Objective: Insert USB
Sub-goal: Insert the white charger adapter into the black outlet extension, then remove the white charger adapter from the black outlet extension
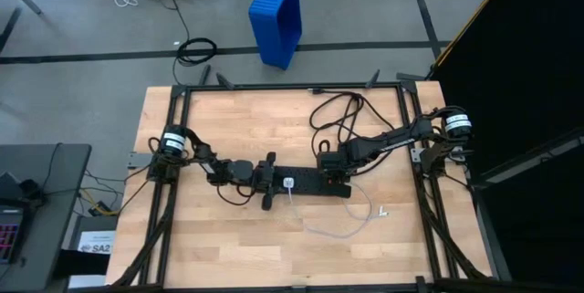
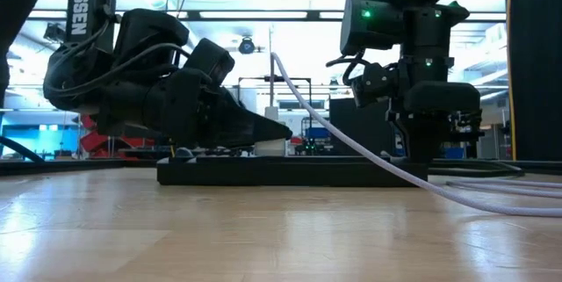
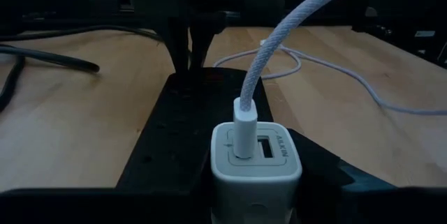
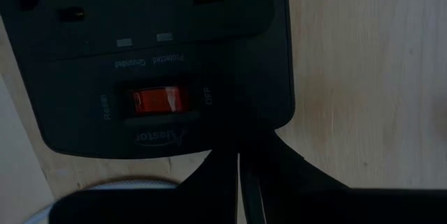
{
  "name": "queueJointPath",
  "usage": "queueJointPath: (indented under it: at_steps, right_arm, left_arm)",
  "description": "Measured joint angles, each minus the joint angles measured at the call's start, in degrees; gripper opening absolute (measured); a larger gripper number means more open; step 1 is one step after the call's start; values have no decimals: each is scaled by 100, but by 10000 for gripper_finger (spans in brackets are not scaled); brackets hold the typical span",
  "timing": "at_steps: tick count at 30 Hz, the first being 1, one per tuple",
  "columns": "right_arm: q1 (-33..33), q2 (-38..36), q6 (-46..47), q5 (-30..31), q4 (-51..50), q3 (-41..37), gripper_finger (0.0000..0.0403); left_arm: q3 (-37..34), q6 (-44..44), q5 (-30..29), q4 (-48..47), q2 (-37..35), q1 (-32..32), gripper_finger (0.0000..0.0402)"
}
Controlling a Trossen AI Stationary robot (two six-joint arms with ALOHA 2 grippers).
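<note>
The USB (image 3: 246,116) cable's white plug stands seated in one port of a small white charger (image 3: 255,168), which sits plugged into the black power strip (image 1: 306,182) near the middle of the wooden surface (image 1: 228,238). The plug's long axis is upright, cable end upward. From it the braided cable arches up and away, then trails along the surface toward the right arm's side, where it lies in loose loops, its other white plug end (image 1: 382,210) lying free on the wood.

The left hand (image 1: 266,182) lies low across the strip beside the charger; its fingers are partly open, but I cannot tell whether they touch the charger. The right hand (image 1: 333,172) is pressed down on the strip's switch end, fingers drawn almost together with only a slit between them, right by the red rocker switch (image 4: 157,100). The strip's thick black cord (image 1: 338,115) curls away toward the far edge of the surface.
</note>
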Motion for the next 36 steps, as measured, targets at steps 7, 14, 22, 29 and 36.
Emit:
queueJointPath:
  at_steps: [7, 14, 22, 29, 36]
  right_arm:
    - [0, 2, 2, 0, -1, 1, 3]
    - [0, 2, 15, 0, 0, 1, 5]
    - [0, 2, 22, 0, -2, 2, 6]
    - [0, 2, 22, -2, -1, 2, 6]
    - [0, 2, 20, -2, -4, 2, 6]
  left_arm:
    - [2, -11, 24, -154, 0, 2, 126]
    - [-11, -30, 39, -49, 11, 7, 126]
    - [-55, -325, -186, 384, 66, 2, 279]
    - [-68, -427, -215, 993, 83, -2, 345]
    - [-139, -383, -168, 1146, -165, -75, 338]
